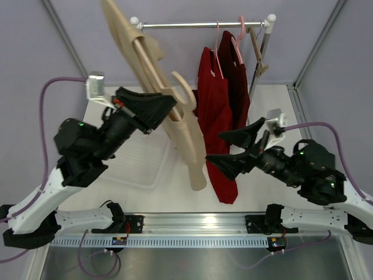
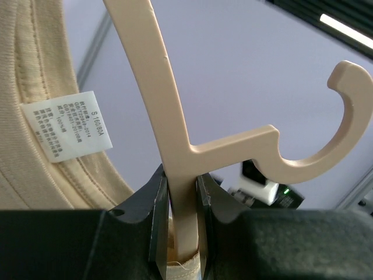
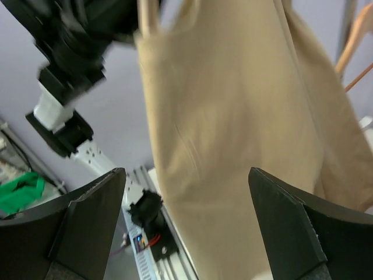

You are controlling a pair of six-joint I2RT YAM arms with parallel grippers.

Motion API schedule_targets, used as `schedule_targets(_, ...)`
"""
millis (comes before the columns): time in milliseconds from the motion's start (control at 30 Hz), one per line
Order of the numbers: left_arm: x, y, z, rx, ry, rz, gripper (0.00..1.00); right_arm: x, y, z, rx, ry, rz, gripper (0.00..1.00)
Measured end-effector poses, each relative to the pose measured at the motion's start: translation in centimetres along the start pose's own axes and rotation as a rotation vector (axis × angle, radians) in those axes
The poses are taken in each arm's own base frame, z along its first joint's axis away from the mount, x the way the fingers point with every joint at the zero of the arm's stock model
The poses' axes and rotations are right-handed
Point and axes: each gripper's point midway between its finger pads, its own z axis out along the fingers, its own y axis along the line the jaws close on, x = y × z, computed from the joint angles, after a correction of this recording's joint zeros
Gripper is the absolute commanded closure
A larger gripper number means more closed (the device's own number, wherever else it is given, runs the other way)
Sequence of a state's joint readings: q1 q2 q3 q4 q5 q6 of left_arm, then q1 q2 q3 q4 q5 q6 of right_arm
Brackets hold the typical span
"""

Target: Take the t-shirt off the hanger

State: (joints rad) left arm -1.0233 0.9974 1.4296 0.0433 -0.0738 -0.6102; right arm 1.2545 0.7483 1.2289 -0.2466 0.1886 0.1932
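Observation:
A beige t-shirt (image 1: pixel 187 140) hangs on a beige hanger (image 1: pixel 152 73), held tilted in the air off the rail. My left gripper (image 1: pixel 158 112) is shut on the hanger's neck (image 2: pixel 178 175) just below its hook (image 2: pixel 344 116); the shirt's collar and white label (image 2: pixel 65 123) show at the left of the left wrist view. My right gripper (image 1: pixel 226 147) is open and empty, close to the right of the shirt's lower half. In the right wrist view the beige cloth (image 3: pixel 233 116) fills the space ahead of the open jaws.
A metal rail (image 1: pixel 201 25) at the back carries two dark red garments (image 1: pixel 218 116) on pink hangers (image 1: pixel 236 41) and an empty wooden hanger (image 1: pixel 256 49). A clear tray (image 1: pixel 137 163) lies on the white table below the left arm.

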Motion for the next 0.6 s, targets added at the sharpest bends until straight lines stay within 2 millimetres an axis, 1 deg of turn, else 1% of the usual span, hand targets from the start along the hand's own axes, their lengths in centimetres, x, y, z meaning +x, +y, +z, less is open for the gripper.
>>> schedule_targets(67,-3.0,-1.1,-1.6,0.005,-0.068,0.033,1.00,2.4,0.6,1.6,-0.023,0.077,0.001,0.04)
schedule_targets(133,-5.7,-1.8,-3.0,-0.002,-0.132,0.063,1.00,5.1,1.4,3.0,-0.038,0.151,0.000,0.06)
schedule_targets(200,-7.5,-2.0,-4.1,-0.015,-0.184,0.082,1.00,7.7,2.9,4.1,-0.069,0.221,-0.008,0.07)
schedule_targets(267,-8.4,-1.8,-4.9,-0.035,-0.214,0.091,1.00,10.5,4.6,4.7,-0.100,0.289,-0.036,0.10)
schedule_targets(333,-8.2,-1.3,-5.5,-0.052,-0.220,0.092,1.00,12.4,5.3,5.3,-0.095,0.325,-0.072,0.11)
schedule_targets(400,-7.2,-0.4,-5.9,-0.073,-0.203,0.092,1.00,13.7,5.2,6.1,-0.069,0.338,-0.108,0.16)
schedule_targets(500,-5.5,1.1,-6.6,-0.105,-0.170,0.084,1.00,14.5,4.3,7.1,-0.017,0.317,-0.141,0.17)
schedule_targets(567,-4.4,1.9,-7.3,-0.124,-0.147,0.075,1.00,14.5,3.8,7.6,0.011,0.287,-0.153,0.18)
schedule_targets(600,-4.0,2.2,-7.7,-0.131,-0.141,0.069,1.00,14.4,3.6,7.9,0.025,0.269,-0.156,0.28)
